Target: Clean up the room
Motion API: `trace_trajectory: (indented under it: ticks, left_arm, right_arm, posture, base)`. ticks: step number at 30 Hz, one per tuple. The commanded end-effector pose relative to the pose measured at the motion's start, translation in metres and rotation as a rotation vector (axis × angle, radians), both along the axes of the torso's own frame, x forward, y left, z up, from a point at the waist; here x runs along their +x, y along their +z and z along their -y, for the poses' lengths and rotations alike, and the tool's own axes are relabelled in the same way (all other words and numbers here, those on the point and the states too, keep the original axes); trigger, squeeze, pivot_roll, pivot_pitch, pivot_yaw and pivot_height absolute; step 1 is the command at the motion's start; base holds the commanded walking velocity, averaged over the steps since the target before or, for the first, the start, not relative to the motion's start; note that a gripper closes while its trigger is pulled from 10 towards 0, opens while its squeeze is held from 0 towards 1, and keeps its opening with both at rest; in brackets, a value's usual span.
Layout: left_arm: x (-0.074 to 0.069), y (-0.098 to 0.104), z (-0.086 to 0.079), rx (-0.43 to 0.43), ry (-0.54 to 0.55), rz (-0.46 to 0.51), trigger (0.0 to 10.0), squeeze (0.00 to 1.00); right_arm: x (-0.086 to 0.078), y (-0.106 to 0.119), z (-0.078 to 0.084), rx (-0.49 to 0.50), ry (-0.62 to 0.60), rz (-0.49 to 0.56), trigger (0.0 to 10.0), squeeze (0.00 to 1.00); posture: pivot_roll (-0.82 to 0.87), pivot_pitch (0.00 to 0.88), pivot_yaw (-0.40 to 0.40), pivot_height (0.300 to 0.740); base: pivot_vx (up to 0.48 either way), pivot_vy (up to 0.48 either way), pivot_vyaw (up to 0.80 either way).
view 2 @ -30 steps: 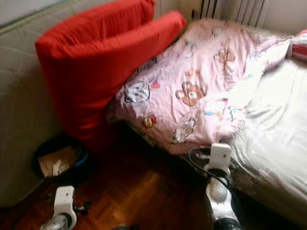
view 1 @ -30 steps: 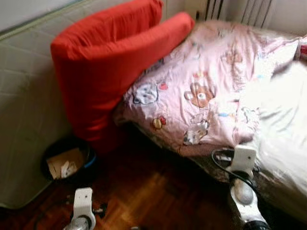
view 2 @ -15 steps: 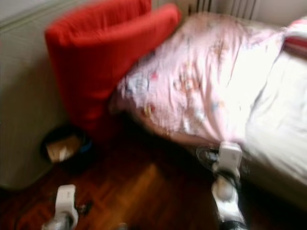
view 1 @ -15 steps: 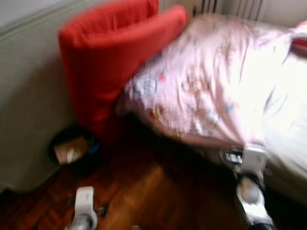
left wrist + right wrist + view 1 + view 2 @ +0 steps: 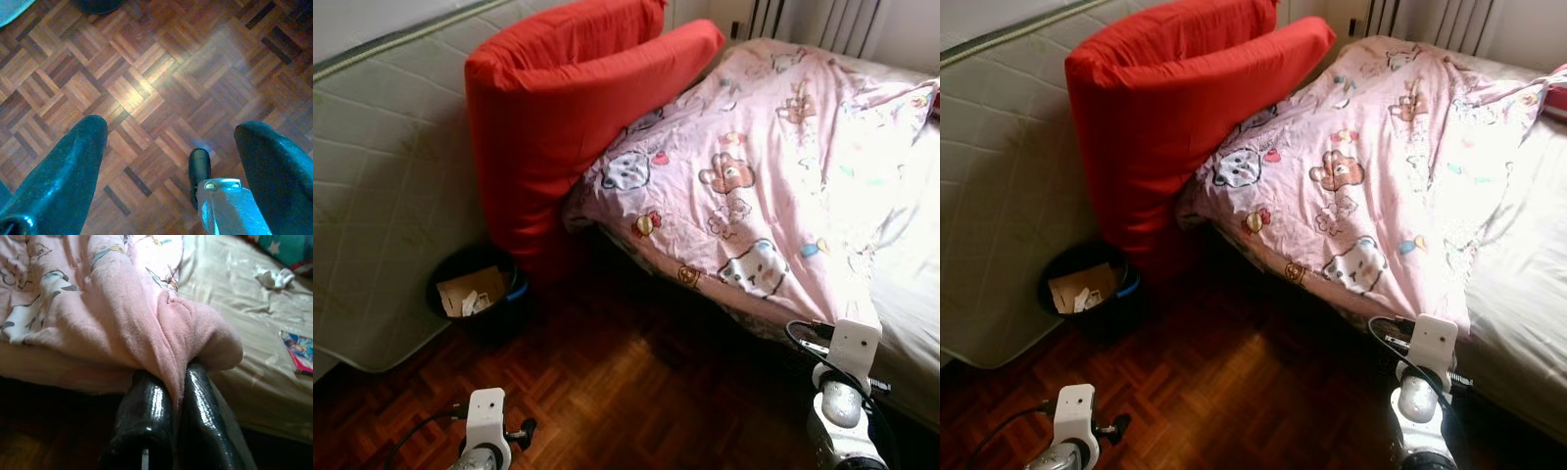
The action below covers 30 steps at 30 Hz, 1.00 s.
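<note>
Landmark: take the bed with the pale cream sheet (image 5: 1528,294) as your reference for every position below.
Task item: the pink fleece blanket printed with cartoon bears and cats (image 5: 754,186) covers the bed's left half, and its near edge spills over the bed's side toward the floor.
Right gripper: the right gripper (image 5: 168,396) has its two black fingers pressed together on a fold of the pink blanket's hem at the bed's near edge. You hold the hem, not the middle, so that a pull will carry the whole blanket along.
Left gripper: the left gripper (image 5: 168,161) hangs over the dark parquet floor (image 5: 636,392), left of the bed, fingers spread wide and empty. It is idle.
Red cushion: one long red fabric cushion (image 5: 568,108), folded over, leans at the bed's far-left corner, propped between the bed and an upright quilted mattress (image 5: 382,186).
Bin: a black round waste bin holding cardboard and paper scraps (image 5: 475,292) stands on the floor below the cushion, just left of the bed.
Loose items: crumpled white paper (image 5: 274,278) and a small colourful booklet (image 5: 299,351) lie on the bare sheet, right of the blanket.
Judged step: straightening the blanket across the bed, likely early in the task.
</note>
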<state>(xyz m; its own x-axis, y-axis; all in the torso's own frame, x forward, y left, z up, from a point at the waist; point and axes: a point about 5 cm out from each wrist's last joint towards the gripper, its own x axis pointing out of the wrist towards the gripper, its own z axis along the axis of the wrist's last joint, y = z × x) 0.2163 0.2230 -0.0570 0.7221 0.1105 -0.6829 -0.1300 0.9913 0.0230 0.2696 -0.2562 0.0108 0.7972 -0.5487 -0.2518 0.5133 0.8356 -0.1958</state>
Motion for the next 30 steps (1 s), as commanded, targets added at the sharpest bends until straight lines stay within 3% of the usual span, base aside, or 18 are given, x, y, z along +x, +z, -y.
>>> trace_trajectory:
  ticks: [1, 2, 21, 22, 24, 25, 26, 30]
  left_arm:
    - [-0.006, -0.003, -0.003, 0.006, -0.006, -0.036, 10.0, 0.00]
    - [-0.006, -0.003, -0.003, 0.005, -0.008, -0.036, 10.0, 0.00]
    - [-0.005, -0.003, -0.003, 0.008, -0.028, -0.044, 10.0, 0.00]
    - [-0.005, -0.003, -0.003, 0.007, -0.030, -0.045, 10.0, 0.00]
    - [-0.005, -0.003, -0.003, 0.007, -0.030, -0.045, 10.0, 0.00]
    - [-0.005, -0.003, -0.003, 0.007, -0.031, -0.046, 10.0, 0.00]
    - [-0.005, -0.004, -0.002, 0.006, -0.033, -0.047, 10.0, 0.00]
    - [-0.006, -0.004, -0.002, 0.005, -0.033, -0.049, 10.0, 0.00]
  right_arm:
    - [-0.005, -0.007, 0.002, 0.028, -0.026, -0.038, 10.0, 0.77]
    - [-0.005, -0.007, 0.001, 0.032, -0.028, -0.039, 10.0, 1.00]
    - [-0.014, -0.016, 0.003, 0.024, -0.048, -0.099, 10.0, 0.98]
    - [-0.015, -0.016, 0.004, 0.019, -0.048, -0.109, 10.0, 0.59]
    - [-0.015, -0.016, 0.004, 0.019, -0.048, -0.109, 10.0, 0.59]
    - [-0.015, -0.017, 0.004, 0.018, -0.048, -0.115, 10.0, 0.23]
    - [-0.018, -0.021, 0.003, 0.023, -0.036, -0.143, 10.0, 0.00]
    - [-0.025, -0.033, -0.004, 0.069, 0.022, -0.219, 10.0, 0.00]
  posture:
    - [0.05, 0.097, 0.061, 0.740]
    - [0.05, 0.096, 0.061, 0.740]
    - [0.05, 0.093, 0.063, 0.740]
    - [0.05, 0.093, 0.063, 0.740]
    - [0.05, 0.093, 0.063, 0.740]
    - [0.05, 0.093, 0.062, 0.740]
    - [0.04, 0.092, 0.060, 0.740]
    - [0.04, 0.090, 0.058, 0.740]
  base:
    - [0.000, 0.000, 0.00]
    - [0.000, 0.000, 0.00]
    - [0.000, 0.000, 0.00]
    - [0.000, 0.000, 0.00]
    - [0.000, 0.000, 0.00]
    - [0.000, 0.000, 0.00]
    - [0.000, 0.000, 0.00]
    - [0.000, 0.000, 0.00]
